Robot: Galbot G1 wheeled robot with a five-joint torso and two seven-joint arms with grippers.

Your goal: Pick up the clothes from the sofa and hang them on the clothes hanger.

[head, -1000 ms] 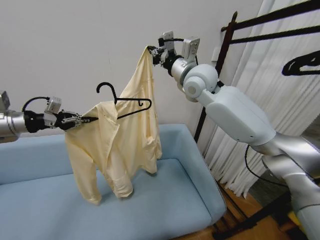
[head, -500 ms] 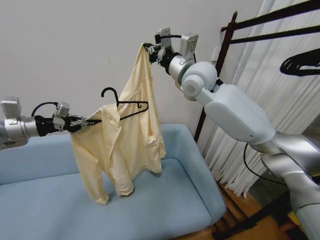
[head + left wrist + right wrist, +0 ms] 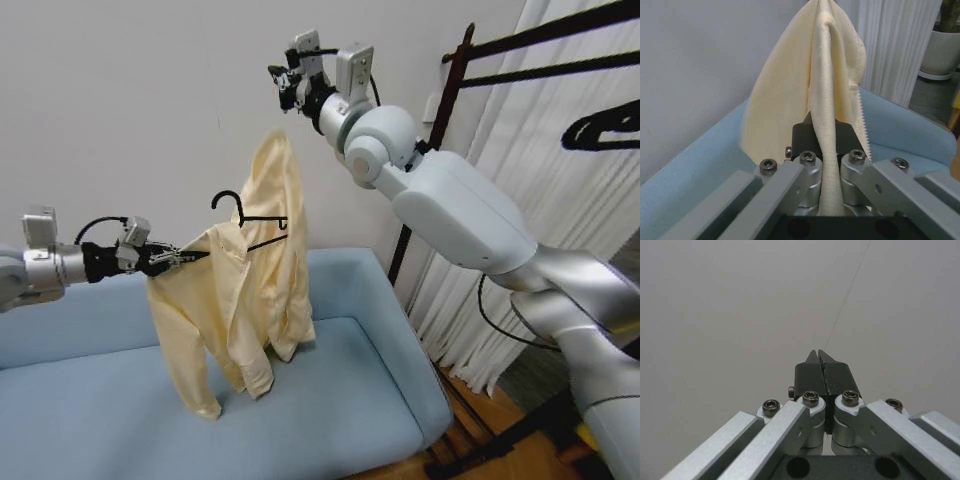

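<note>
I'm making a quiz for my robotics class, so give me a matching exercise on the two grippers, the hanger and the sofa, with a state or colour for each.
1 left gripper
2 right gripper
3 hanger
4 sofa

A light blue
B shut on the shirt
C shut on nothing
D black

Pairs: 1-B, 2-C, 3-D, 4-A

A light blue sofa (image 3: 340, 420) stood against the white wall (image 3: 120, 100), its seat running left to right. Its right arm was near a dark clothes rack (image 3: 450, 90) standing on the wooden floor (image 3: 520, 450).
</note>
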